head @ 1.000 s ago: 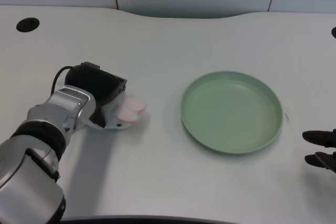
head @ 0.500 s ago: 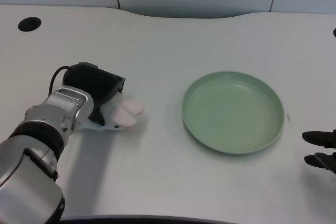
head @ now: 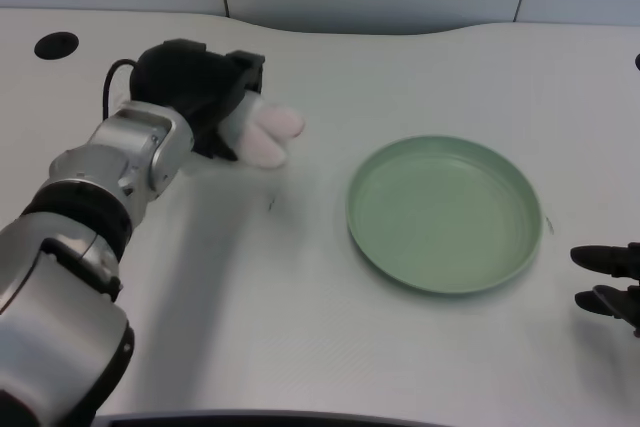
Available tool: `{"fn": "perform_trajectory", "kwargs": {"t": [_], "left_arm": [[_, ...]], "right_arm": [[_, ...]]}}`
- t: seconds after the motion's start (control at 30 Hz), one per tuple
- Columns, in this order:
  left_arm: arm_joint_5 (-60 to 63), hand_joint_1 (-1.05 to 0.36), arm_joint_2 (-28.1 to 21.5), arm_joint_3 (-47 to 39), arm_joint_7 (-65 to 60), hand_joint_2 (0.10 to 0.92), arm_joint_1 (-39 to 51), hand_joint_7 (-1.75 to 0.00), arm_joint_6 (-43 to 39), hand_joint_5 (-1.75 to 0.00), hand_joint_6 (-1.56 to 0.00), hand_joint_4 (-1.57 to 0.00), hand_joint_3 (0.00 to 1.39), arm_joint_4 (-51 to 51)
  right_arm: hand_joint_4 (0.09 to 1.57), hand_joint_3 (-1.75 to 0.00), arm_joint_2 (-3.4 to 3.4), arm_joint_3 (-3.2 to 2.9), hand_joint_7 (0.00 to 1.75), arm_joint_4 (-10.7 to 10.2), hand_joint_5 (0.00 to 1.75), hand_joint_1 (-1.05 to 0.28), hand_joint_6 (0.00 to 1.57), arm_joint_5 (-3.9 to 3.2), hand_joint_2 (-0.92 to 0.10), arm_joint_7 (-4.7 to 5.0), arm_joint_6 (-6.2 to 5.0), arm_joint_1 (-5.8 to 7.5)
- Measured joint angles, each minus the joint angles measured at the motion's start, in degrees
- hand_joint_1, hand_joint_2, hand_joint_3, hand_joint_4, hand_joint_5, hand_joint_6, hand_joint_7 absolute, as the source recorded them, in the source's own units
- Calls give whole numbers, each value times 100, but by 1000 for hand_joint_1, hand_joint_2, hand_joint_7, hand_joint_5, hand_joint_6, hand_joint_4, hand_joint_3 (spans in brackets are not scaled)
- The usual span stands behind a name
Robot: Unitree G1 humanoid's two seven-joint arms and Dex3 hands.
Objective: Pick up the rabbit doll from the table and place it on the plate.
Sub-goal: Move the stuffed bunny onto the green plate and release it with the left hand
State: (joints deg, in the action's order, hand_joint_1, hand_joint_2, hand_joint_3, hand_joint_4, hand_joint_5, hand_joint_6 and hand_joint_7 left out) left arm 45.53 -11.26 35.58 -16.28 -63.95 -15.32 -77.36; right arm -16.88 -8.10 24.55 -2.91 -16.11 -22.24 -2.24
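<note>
My left hand [head: 197,90] grips the rabbit doll [head: 262,134], a white and pink soft toy whose pink ears stick out to the right of the black fingers. The doll is lifted above the table, to the left of the green plate [head: 444,213]. Most of the doll's body is hidden inside the hand. The round plate lies flat on the white table, right of centre, with nothing in it.
My right hand [head: 610,279] rests at the picture's right edge, just beyond the plate. A dark round hole [head: 54,45] sits in the table's far left corner. A curved back edge of the table runs along the top.
The left hand has risen off the table with the doll in its grip and moved up and slightly right, toward the plate. The plate has stayed put.
</note>
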Motion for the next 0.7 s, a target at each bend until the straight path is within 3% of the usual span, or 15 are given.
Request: {"fn": "perform_trajectory", "kwargs": {"t": [0.07, 0.1, 0.2, 0.23, 0.3, 0.33, 0.4, 0.43, 0.7], "left_arm": [[-80, -168, 99, -38, 0, 916, -45, -1677, -26, -1746, -527, -690, 71, 37], [-99, -208, 160, -60, 0, 919, -64, -1358, -62, -1661, -611, -695, 56, 57], [-144, -220, 315, -88, -2, 918, -125, -1066, -151, -1726, -729, -700, 27, 114], [-149, -209, 363, -93, -3, 916, -160, -1122, -183, -1736, -732, -717, 25, 130], [-151, -169, 456, -94, -12, 913, -241, -1478, -286, -1744, -650, -783, 19, 167], [-151, -169, 500, -94, -18, 912, -280, -1470, -338, -1720, -640, -781, 18, 180], [-143, -182, 646, -69, -22, 910, -340, -1193, -419, -1623, -714, -756, 11, 199], [-137, -184, 729, -47, -22, 910, -349, -1151, -474, -1610, -727, -753, 9, 212], [-125, -186, 906, 0, -22, 911, -360, -1086, -584, -1597, -752, -750, 5, 228]], "right_arm": [[1017, -216, 23, 30, 8, 93, 8, -417, 914, 24, -921, 3, -75, -67], [1019, -215, 31, 45, 8, 122, 9, -416, 914, 34, -921, 2, -77, -92], [1025, -214, 42, 96, 6, 160, 11, -409, 913, 45, -921, -9, -84, -155], [1025, -214, 43, 116, 5, 184, 11, -408, 912, 45, -921, -16, -90, -180], [1026, -212, 60, 145, 3, 212, 11, -406, 909, 45, -921, -20, -93, -212], [1030, -212, 76, 151, 2, 218, 13, -406, 907, 45, -921, -20, -92, -221], [1043, -212, 96, 167, 0, 222, 19, -408, 903, 55, -921, -14, -92, -226], [1045, -212, 110, 178, 0, 222, 20, -409, 902, 71, -921, -9, -92, -234], [1047, -214, 137, 191, 0, 223, 20, -411, 902, 91, -921, 9, -92, -248]]}}
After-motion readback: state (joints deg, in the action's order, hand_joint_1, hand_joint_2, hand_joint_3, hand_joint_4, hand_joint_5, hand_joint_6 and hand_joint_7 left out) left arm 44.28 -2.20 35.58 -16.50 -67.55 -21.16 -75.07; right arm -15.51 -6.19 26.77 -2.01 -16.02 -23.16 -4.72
